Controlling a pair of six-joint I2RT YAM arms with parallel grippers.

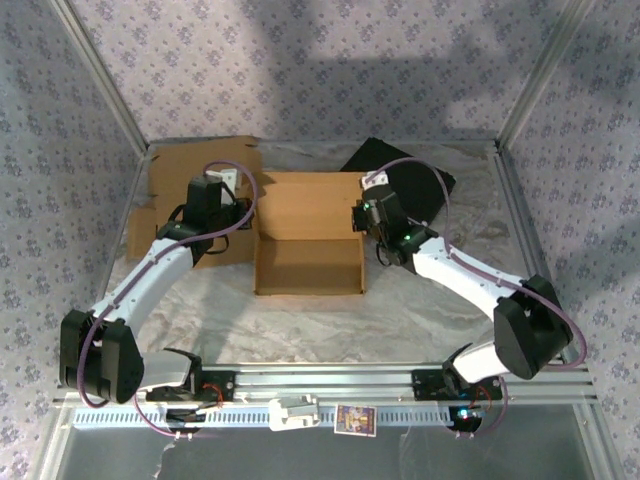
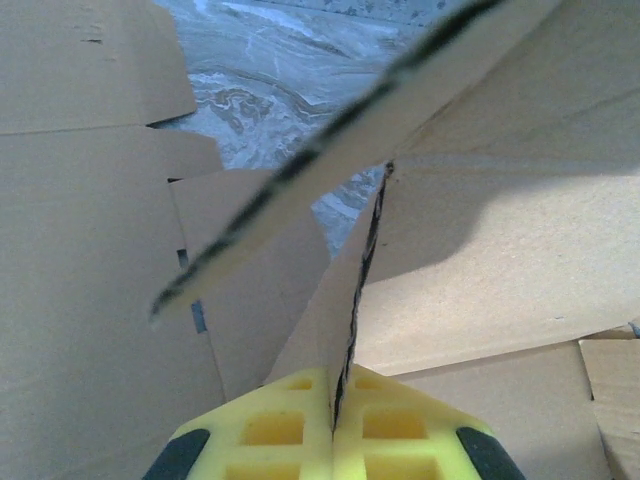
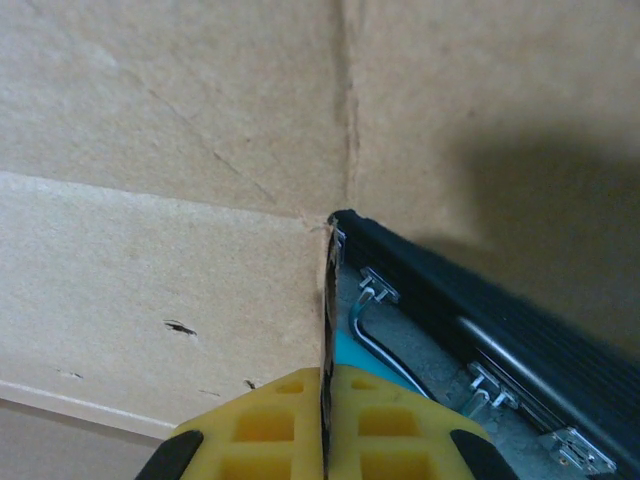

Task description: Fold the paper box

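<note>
At the middle of the worktop [image 1: 400,310] sits the paper box [image 1: 308,240], a plain brown cardboard blank already partly raised into an open tray. A low front wall stands on its near side and a taller panel rises at its far side.

The left end effector [image 1: 240,198] is at the box's left wall. In the left wrist view its yellow pads [image 2: 290,430] are closed tight on the edge of an upright cardboard flap, with another flap slanting across above. The right end effector [image 1: 362,215] is at the box's right wall, and its pads [image 3: 280,425] are likewise pinched shut on a thin cardboard edge.

By my reading the task is roughly midway. The base and 2 long walls are formed, the 2 side walls are being held up, and the locking of those sides and any closing flap remain.

Left of the box lie flat cardboard sheets [image 1: 170,180]. Behind it to the right rests a black panel [image 1: 425,185]. Nearer than the box, on the front rail, is a small printed card [image 1: 355,420] too small to read. The box itself shows no lettering.
</note>
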